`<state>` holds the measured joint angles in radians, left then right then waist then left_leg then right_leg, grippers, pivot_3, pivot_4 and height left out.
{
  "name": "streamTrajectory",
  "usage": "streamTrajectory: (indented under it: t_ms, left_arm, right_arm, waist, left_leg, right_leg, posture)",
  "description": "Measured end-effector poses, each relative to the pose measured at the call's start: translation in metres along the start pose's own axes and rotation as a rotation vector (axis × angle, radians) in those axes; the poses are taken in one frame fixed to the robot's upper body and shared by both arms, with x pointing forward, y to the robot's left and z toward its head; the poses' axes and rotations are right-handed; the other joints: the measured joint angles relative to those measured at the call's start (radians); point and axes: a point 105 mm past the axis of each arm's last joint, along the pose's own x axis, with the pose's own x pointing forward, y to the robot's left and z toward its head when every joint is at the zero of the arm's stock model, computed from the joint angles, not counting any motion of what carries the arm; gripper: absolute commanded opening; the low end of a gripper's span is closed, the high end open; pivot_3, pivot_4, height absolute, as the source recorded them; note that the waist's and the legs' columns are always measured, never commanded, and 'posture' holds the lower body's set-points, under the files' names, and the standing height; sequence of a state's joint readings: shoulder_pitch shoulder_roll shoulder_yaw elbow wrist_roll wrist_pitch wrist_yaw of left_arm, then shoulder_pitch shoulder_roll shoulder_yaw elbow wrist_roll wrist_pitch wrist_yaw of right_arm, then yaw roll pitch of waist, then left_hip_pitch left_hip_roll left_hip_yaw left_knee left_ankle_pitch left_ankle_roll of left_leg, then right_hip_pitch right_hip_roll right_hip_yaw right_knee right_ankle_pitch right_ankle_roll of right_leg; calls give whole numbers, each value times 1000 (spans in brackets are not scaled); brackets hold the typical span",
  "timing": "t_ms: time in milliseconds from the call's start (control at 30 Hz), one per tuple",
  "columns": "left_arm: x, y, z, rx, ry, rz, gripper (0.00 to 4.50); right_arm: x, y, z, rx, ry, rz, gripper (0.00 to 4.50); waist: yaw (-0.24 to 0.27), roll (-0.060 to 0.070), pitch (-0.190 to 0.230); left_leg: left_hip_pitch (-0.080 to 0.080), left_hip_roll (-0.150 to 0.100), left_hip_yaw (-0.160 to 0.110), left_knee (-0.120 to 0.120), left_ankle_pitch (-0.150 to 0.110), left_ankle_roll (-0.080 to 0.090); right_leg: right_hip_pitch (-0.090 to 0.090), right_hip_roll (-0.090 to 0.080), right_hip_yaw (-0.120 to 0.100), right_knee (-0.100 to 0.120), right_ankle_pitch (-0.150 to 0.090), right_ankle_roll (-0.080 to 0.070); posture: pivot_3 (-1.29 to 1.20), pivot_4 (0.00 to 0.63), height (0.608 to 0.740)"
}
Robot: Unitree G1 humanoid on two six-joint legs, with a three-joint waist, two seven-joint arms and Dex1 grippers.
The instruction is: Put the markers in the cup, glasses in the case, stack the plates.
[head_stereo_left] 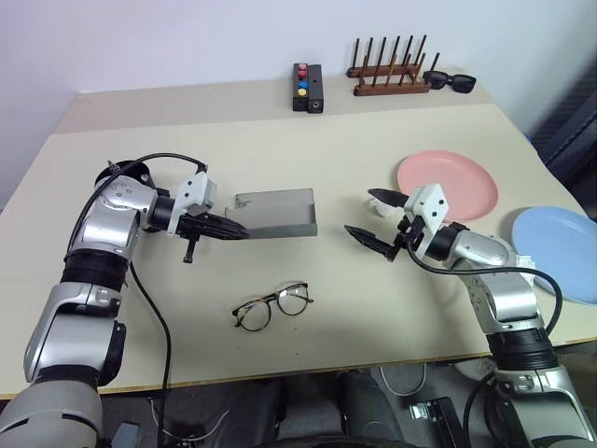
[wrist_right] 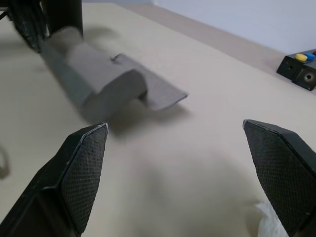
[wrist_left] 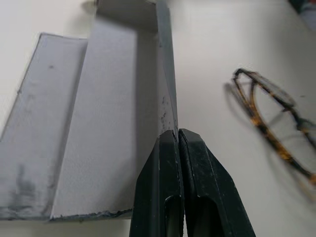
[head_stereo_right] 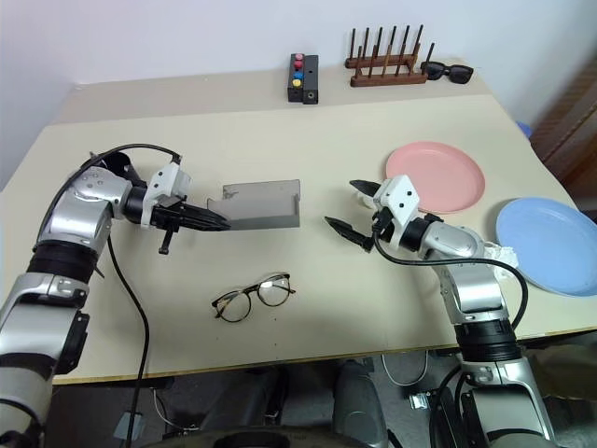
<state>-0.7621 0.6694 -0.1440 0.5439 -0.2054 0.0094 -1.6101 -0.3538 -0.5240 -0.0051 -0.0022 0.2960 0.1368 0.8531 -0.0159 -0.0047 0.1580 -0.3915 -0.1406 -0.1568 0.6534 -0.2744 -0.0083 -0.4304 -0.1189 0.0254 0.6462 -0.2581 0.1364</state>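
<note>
Worktop (head_stereo_left: 373, 159): pale beige, matte, bare apart from the items noted; a lighter strip runs along its far edge against a plain white wall. My left fingers (head_stereo_left: 235, 231) are clenched on the near wall of the grey case (head_stereo_left: 280, 213), which lies open at mid-worktop, its flap spread flat on the far side. My right fingers (head_stereo_left: 371, 222) are released, spread wide with nothing between them, hovering well above the surface between the case and the pink plate (head_stereo_left: 448, 185). The blue plate (head_stereo_left: 560, 250) lies beside the pink one at the worktop's right edge, apart from it, not stacked. The glasses (head_stereo_left: 271, 307) rest lenses-up on the worktop, near the front edge and in front of the case. At the far edge: a black box with coloured buttons (head_stereo_left: 308, 88), a wooden peg rack (head_stereo_left: 390, 77), and black sunglasses (head_stereo_left: 450, 81) beside it.
</note>
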Motion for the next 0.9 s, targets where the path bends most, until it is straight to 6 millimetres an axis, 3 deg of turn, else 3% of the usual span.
streamTrajectory:
  t_ms: [333,633,900]
  left_arm:
    - [14,-20,17,-33,-6,17,45]
    - [15,-36,13,-108,77,85,45]
    - [16,-28,-3,-95,122,57,45]
  right_arm:
    - [-7,-1,-6,5,18,-13,4500]
    - [-23,3,-16,36,70,-34,4500]
    - [-26,3,-18,49,73,-48,4500]
  waist:
    - [-1,0,0]
    - [6,0,0]
    - [5,0,0]
  left_leg:
    - [0,0,0,0,0,0]
    - [0,0,0,0,0,0]
    - [0,0,0,0,0,0]
  right_leg:
    - [0,0,0,0,0,0]
    - [1,0,1,-1,0,0]
    - [1,0,1,-1,0,0]
  posture:
    - [0,150,740]
    - [0,150,740]
    - [0,150,740]
